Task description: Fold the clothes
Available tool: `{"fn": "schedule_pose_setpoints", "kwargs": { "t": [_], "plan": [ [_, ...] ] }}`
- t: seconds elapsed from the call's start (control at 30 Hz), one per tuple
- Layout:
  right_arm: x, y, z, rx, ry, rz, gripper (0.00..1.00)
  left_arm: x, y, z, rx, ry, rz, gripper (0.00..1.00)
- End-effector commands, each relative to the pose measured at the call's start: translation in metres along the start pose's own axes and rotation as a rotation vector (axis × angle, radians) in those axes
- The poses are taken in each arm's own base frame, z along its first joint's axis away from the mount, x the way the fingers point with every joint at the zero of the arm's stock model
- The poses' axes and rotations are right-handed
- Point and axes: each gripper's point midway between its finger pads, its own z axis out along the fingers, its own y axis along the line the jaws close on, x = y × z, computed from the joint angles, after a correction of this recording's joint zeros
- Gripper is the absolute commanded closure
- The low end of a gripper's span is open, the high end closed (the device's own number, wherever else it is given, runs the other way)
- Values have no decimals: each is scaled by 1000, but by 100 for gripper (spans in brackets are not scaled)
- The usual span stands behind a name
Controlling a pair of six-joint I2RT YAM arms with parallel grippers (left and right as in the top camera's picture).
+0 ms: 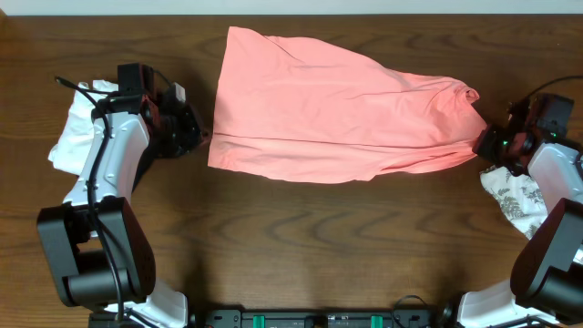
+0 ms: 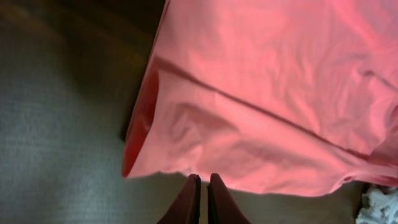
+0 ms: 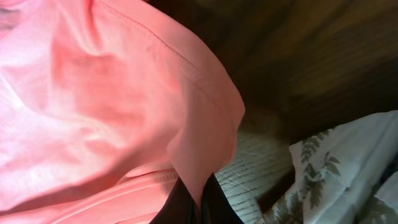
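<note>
Overhead, a dark wood-grain tabletop (image 1: 301, 237) fills nearly the whole view. Only a thin pale strip shows beyond its far edge, so little of the room can be made out. In the wrist views, parts of the background look grey and blurred.

Counted up, there are three pieces of fabric and two arms. The clothes (image 1: 337, 114) are one large salmon-pink garment lying across the far middle of the tabletop. It is broad and fairly flat at the left end and narrows to a bunched knot at the right. A plain white garment (image 1: 68, 137) lies crumpled at the left edge, partly under the left arm (image 1: 109, 173). A white cloth with a grey leaf print (image 1: 515, 196) lies at the right edge, beside the right arm (image 1: 556, 182).

The left jaws are pressed together, empty, above the table near the middle of the garment's left edge, where a long seam starts. The right jaws are pressed together on the bunched right end, and the pink fabric drapes out from between them.
</note>
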Motion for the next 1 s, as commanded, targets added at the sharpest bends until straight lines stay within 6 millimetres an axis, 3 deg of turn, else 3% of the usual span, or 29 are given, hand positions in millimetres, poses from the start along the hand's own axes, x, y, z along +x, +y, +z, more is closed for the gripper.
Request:
{"fn": "schedule_pose_setpoints", "kwargs": {
  "t": [0.0,0.23,0.27,0.33,0.4,0.57,0.77,0.97],
  "plan": [
    [-8,4,-7,-22,-24,-16,99,6,5,-1,-23,27,-20,93],
    [-4,3,-6,-20,-11,-13,99,26,-4,7,-43,91,33,89],
    [-2,2,-5,-19,-7,-12,99,27,-3,9,-76,85,51,83],
    [1,1,-4,-17,1,-10,99,26,5,11,-168,65,82,59],
    [6,0,-2,-16,10,-8,99,22,18,12,-287,35,114,50],
    [9,0,-1,-15,19,-6,99,13,36,12,-422,-7,138,43],
    [9,0,-1,-15,19,-6,99,-3,35,21,-405,-55,150,42],
    [8,0,-1,-15,18,-6,99,-2,38,32,-398,-29,154,42]
  ]
}}
